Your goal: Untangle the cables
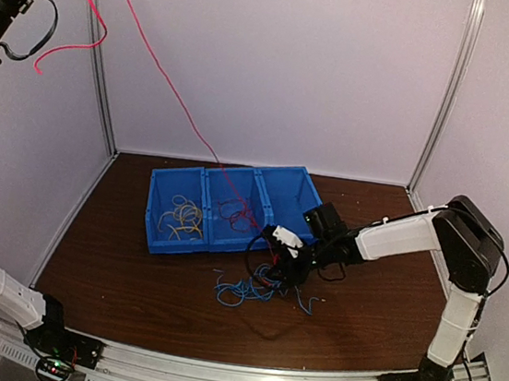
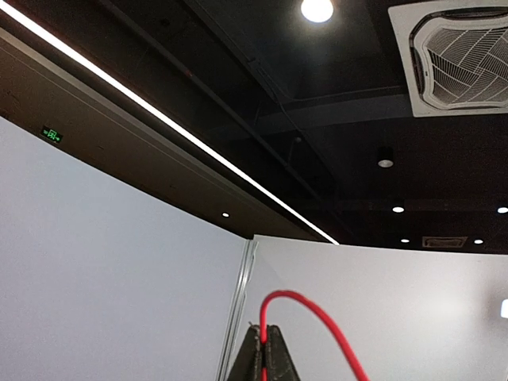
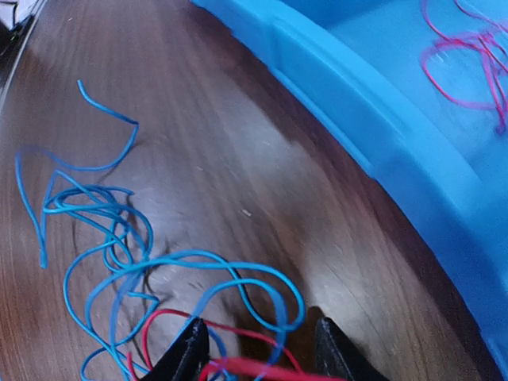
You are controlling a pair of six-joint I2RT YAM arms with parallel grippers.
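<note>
Cables, thin insulated wire, three colours.

- Blue bunch: a loose knot of loops on the desk, at the centre of the overhead view. It lies just below the front wall of the blue bin, with a few red strands threaded through it.
- Red cable: one long strand, nearly straight, running from around the bin's middle diagonally to the upper left of the frame.
- Yellow bunch: in the bin's left compartment.
- Red bunch: in the middle compartment.

Handling, as judged: very light, limp and smooth-jacketed. A loop will likely slip through a slack grip and drag its neighbours along. The wire is not fragile, though a hard pull would probably tighten the knot. It is best taken at a free end or a single outlying loop, not at the dense middle. The blue tail at the upper left of the right wrist view is one such end.

- Left pincer: clenched on the red cable, raised high, aimed at the ceiling.
- Right pincer: low over the blue bunch, fingers parted. A red strand crosses between them and looks unpinched.
</note>
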